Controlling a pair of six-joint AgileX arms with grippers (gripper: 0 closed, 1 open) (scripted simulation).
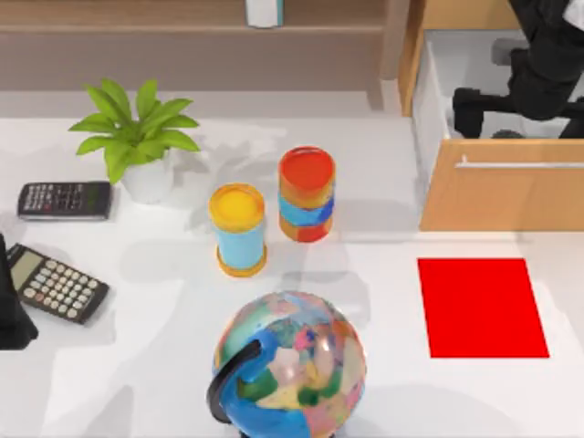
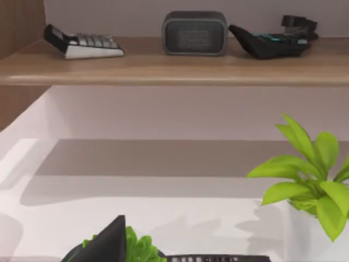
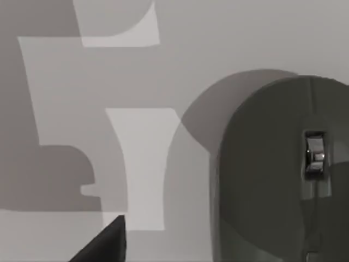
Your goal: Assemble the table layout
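The white desk [image 1: 164,365] spanned the whole top view, carrying a globe [image 1: 290,367], 2 striped cylinders [image 1: 307,193], a potted plant [image 1: 137,137], 2 calculators [image 1: 57,285] and a red mat [image 1: 481,307], apparently a target spot. The right pincer [image 1: 474,109] hung over a grey mouse [image 3: 283,174] in the open drawer [image 1: 438,82], probably to fetch it; whether its jaws were open could not be told. The left arm [image 1: 11,301] sat parked at the left edge.
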